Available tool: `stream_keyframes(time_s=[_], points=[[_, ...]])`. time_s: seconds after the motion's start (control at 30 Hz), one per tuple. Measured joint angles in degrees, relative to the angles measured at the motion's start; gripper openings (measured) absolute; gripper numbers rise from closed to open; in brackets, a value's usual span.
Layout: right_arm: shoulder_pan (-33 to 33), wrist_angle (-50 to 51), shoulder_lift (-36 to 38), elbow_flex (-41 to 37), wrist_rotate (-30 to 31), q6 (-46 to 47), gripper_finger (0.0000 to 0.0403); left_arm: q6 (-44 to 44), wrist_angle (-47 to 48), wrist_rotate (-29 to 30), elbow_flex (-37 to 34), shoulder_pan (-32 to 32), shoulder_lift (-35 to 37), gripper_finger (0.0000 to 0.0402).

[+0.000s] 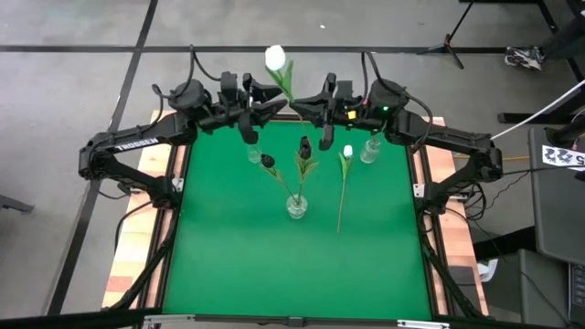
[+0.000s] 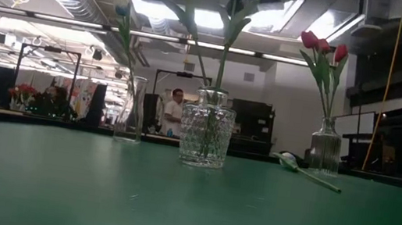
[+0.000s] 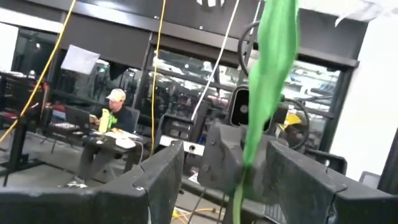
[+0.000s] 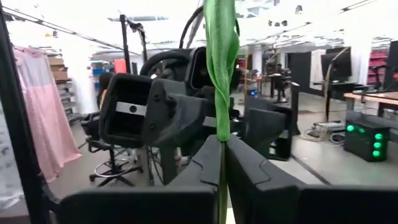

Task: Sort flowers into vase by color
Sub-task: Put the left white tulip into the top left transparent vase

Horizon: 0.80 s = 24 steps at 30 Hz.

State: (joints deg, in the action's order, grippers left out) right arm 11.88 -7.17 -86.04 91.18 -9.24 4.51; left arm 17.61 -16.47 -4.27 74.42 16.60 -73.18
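Note:
Both grippers meet above the table's far edge. My right gripper (image 1: 306, 107) (image 4: 222, 148) is shut on a white tulip (image 1: 275, 58), whose head stands high above the fingers. My left gripper (image 1: 272, 102) (image 3: 239, 171) faces it, open, one finger on each side of that tulip's green leaf (image 3: 267, 74) without touching. A second white tulip (image 1: 344, 183) (image 2: 292, 164) lies flat on the green mat. The middle vase (image 1: 297, 206) (image 2: 206, 135) holds two black tulips (image 1: 304, 144). The right vase (image 2: 324, 150) holds red tulips (image 2: 320, 46). My right gripper pinches the white tulip's thin stem (image 4: 222, 163) between its two fingers, just below the long leaf (image 4: 221, 56). The fingers come level from the table's right and lie across the stem. The tulip is lifted clear and stands roughly upright, head up.
A slim left vase (image 1: 254, 155) (image 2: 130, 110) stands under my left gripper with one stem in it. The right vase (image 1: 369, 149) stands near my right arm. The near half of the green mat (image 1: 292, 274) is bare. A person (image 2: 175, 109) shows in the room behind.

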Motion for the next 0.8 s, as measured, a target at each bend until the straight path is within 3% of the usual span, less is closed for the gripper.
stream_keyframes(time_s=[0.5,0.63,0.8], points=[[-0.35,0.16,-1.62,-0.02,-2.15,1.08,0.0012,0.5,-0.02,-0.61,-0.01,-0.07,-1.67,0.0221],[-0.23,0.44,-1.62,-0.02,-2.32,1.02,0.0012,0.04,-0.07,-0.61,-0.01,-0.07,-1.67,0.0195],[-0.22,1.43,-1.62,-0.02,-2.25,-0.8,0.002,-2.64,-0.96,-0.68,-0.03,-0.11,-1.67,0.0131]])
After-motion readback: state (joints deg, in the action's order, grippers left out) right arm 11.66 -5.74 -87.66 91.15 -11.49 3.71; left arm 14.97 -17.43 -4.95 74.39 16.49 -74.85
